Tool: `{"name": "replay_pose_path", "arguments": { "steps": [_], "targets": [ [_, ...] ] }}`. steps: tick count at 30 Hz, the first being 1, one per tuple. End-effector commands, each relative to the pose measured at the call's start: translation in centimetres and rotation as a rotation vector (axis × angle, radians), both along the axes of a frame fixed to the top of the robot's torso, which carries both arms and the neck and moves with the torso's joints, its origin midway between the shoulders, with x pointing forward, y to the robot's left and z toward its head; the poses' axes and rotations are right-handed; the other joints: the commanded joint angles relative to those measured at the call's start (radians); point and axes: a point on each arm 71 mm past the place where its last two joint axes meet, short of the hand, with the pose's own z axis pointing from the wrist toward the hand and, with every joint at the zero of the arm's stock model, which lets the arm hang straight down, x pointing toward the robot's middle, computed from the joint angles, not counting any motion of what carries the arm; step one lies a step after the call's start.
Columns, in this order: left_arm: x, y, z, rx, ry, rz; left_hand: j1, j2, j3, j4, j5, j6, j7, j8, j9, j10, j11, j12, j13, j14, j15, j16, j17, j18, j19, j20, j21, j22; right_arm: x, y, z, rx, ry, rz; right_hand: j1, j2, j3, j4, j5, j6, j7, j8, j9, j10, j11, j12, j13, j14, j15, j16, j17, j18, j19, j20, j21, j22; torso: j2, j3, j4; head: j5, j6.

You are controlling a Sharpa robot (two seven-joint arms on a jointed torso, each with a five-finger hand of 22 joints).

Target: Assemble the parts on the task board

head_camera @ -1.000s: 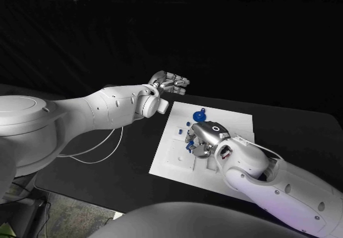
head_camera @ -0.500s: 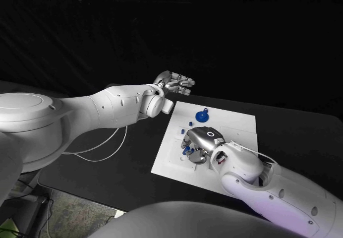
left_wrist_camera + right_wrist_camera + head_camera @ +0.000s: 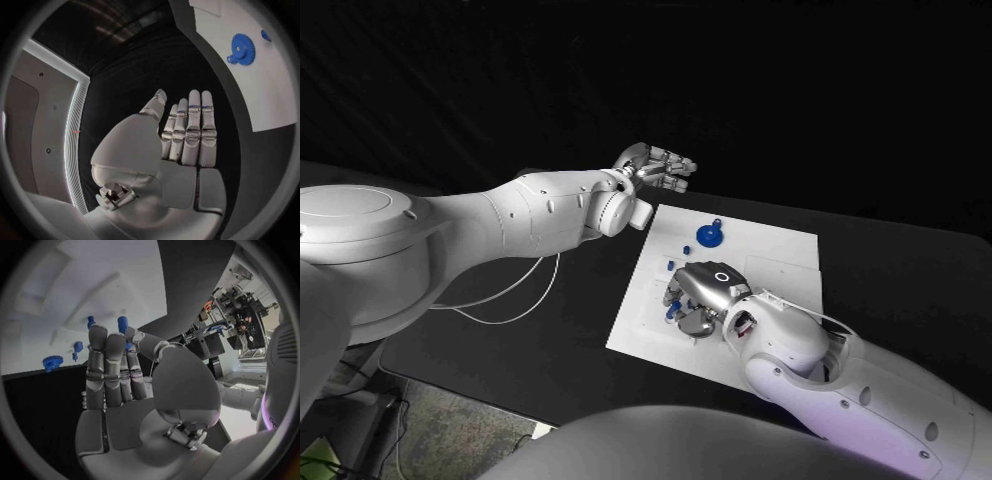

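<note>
Task board sits mid-table. R hand over board's centre, fingers curled, small blue part held, above small blue parts. L hand off board's far corner, flat, empty. Blue gear near far edge.

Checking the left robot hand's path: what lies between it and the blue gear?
Nothing: left robot hand, bare black table, bare task board corner, then blue gear, head view.

Dim room, black surroundings: overhead light whitens the flat white task board, while fisheye wrist views bend its straight edges into curves.
</note>
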Motion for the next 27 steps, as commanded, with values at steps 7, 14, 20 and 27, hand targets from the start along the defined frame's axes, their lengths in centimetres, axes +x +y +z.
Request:
{"name": "replay_pose_path", "arguments": {
  "steps": [7, 14, 20, 27],
  "targets": [
    [0.0, -0.4, 0.0, -0.008, -0.002, -0.011, 0.002, 0.009, -0.001, 0.009, 0.000, -0.006, -0.001, 0.006, 0.001, -0.007, 0.002, -0.001, -0.001, -0.007, -0.002, -0.003, 0.000, -0.010, 0.003, 0.006, 0.005, -0.006, -0.2, 0.2, -0.3, -0.013, 0.012, 0.026, 0.006, 0.018, 0.003, -0.002, 0.003, 0.007, -0.001, 0.001, -0.002, 0.079, -0.022, 0.008, 0.009, 0.007, 0.001, -0.006, 0.002, 0.014, 0.030, -0.008, -0.005, 0.002, 0.000, 0.0001, 0.0001, 0.003, 0.000],
    [0.0, -0.4, 0.0, -0.009, -0.002, -0.012, 0.002, 0.009, -0.001, 0.009, 0.000, -0.006, -0.001, 0.006, 0.001, -0.007, 0.002, -0.001, -0.001, -0.007, -0.002, -0.003, 0.000, -0.010, 0.003, 0.006, 0.005, -0.006, -0.4, 0.3, -0.8, -0.026, 0.016, 0.030, 0.006, 0.019, 0.003, -0.005, 0.003, 0.007, -0.001, 0.001, -0.002, 0.078, -0.022, 0.008, 0.009, 0.007, 0.001, -0.007, 0.003, 0.014, 0.030, -0.008, -0.007, 0.005, 0.000, 0.0002, -0.0006, 0.004, 0.000],
    [0.0, -0.4, 0.0, -0.009, -0.002, -0.012, 0.002, 0.009, -0.001, 0.009, 0.000, -0.006, -0.001, 0.006, 0.001, -0.007, 0.002, -0.001, -0.001, -0.007, -0.002, -0.003, 0.000, -0.010, 0.003, 0.006, 0.005, -0.006, -0.4, 0.3, -1.1, -0.035, 0.004, 0.026, 0.006, 0.019, 0.003, -0.005, 0.003, 0.007, -0.001, 0.001, -0.002, 0.078, -0.022, 0.008, 0.009, 0.007, 0.001, -0.007, 0.003, 0.014, 0.030, -0.008, -0.007, 0.005, 0.000, 0.0006, 0.0002, 0.003, 0.000],
    [0.0, -0.4, 0.0, -0.008, -0.002, -0.012, 0.002, 0.009, -0.001, 0.009, 0.000, -0.006, -0.001, 0.006, 0.001, -0.007, 0.002, -0.001, -0.001, -0.007, -0.002, -0.003, 0.000, -0.010, 0.003, 0.006, 0.005, -0.006, -0.3, 0.3, -1.3, -0.042, -0.003, 0.022, 0.005, 0.020, 0.003, -0.007, 0.003, 0.007, -0.001, 0.001, -0.002, 0.078, -0.022, 0.007, 0.009, 0.007, 0.001, -0.007, 0.005, 0.014, 0.031, -0.008, -0.009, 0.008, 0.000, -0.0001, 0.0003, 0.002, 0.000]
  ]
}}
